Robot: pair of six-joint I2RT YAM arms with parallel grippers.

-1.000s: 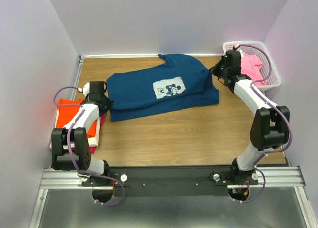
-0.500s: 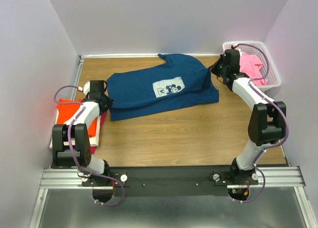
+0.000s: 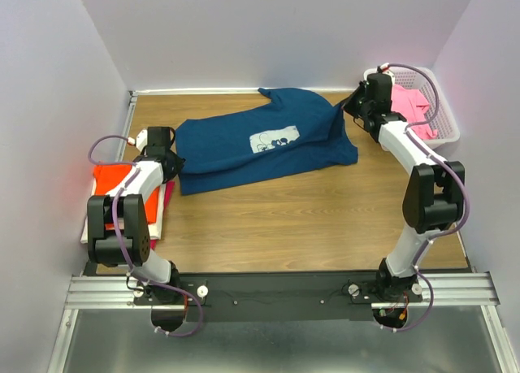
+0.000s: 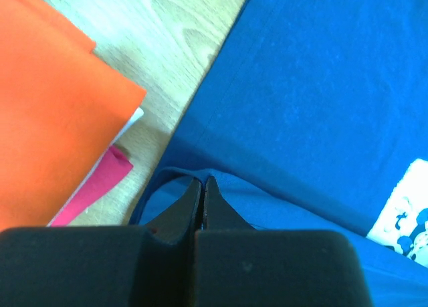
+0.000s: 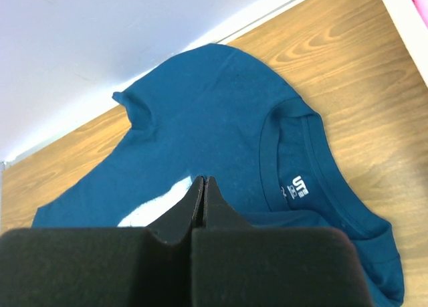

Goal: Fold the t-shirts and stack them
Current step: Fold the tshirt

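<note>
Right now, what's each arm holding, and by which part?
Both hold the dark navy cloth t-shirt: the left gripper pinches a fold at its hem end, the right gripper its collar end.

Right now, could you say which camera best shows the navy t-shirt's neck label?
The right wrist view: the neck label sits close, inside the collar. The top view shows the navy t-shirt whole, label unseen; left wrist only its hem.

TEXT: "UT" | LOCATION: printed white inside collar [image 5: 266,153] of navy tee [image 5: 200,113] | CHEST PRINT [image 3: 274,138]: no lettering resolved | ELSEWHERE: none read
</note>
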